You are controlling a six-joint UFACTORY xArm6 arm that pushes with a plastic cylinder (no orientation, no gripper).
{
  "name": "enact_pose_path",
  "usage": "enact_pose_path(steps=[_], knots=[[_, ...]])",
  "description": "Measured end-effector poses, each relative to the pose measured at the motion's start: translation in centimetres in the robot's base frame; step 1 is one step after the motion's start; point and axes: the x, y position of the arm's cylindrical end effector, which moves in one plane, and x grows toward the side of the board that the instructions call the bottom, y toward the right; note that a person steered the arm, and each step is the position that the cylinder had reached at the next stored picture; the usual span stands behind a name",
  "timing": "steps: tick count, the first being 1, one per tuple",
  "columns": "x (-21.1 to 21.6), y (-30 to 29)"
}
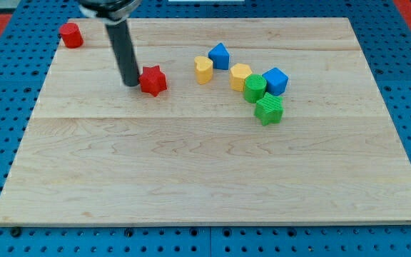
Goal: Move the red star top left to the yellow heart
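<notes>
The red star (153,81) lies on the wooden board at the upper middle left. My tip (132,83) stands right against the star's left side. The yellow heart (203,70) stands to the star's right, about a block and a half away. The dark rod rises from the tip toward the view's top left.
A red round block (70,35) sits at the board's top left corner. A blue block (220,56) stands just right of the heart. Further right cluster a yellow block (240,76), a green round block (255,88), a blue cube (275,81) and a green star (268,110).
</notes>
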Motion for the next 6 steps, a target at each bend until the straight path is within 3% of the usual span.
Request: enact_pose_path(steps=[1,2,3,4,5,6], knots=[[-3.2,2.2],[-1.6,-1.0],[3.4,-1.5],[5.5,-0.4],[3.3,3.5],[-2.1,5.1]])
